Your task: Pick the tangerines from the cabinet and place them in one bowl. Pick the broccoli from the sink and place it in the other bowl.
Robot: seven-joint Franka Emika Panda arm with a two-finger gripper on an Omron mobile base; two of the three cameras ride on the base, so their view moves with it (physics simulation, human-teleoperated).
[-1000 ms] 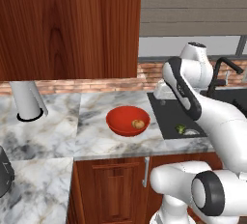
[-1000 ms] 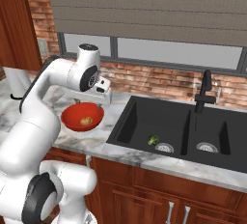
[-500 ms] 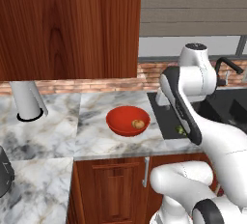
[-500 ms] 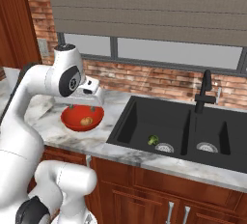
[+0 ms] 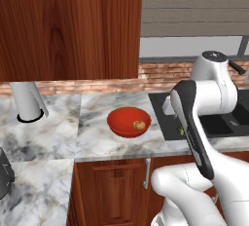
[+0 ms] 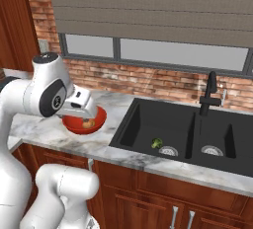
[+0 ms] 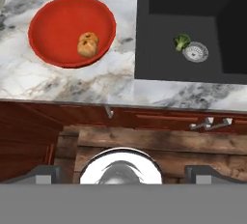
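A white-and-grey marble countertop (image 5: 97,142) runs along a red brick backsplash (image 6: 148,82), with reddish-brown base cabinets (image 6: 163,203) below it carrying slim silver handles (image 5: 146,173). Above the brick, a dark-framed window (image 6: 158,55) shows pale panes beneath a lowered grey slatted blind (image 6: 153,6). On the counter to the left stands a white cylinder (image 5: 28,103) on a dark ring. In the hand view, a wooden plank floor (image 7: 193,146) lies in front of the cabinets. The light is even and soft, with faint shadows under the counter edge.
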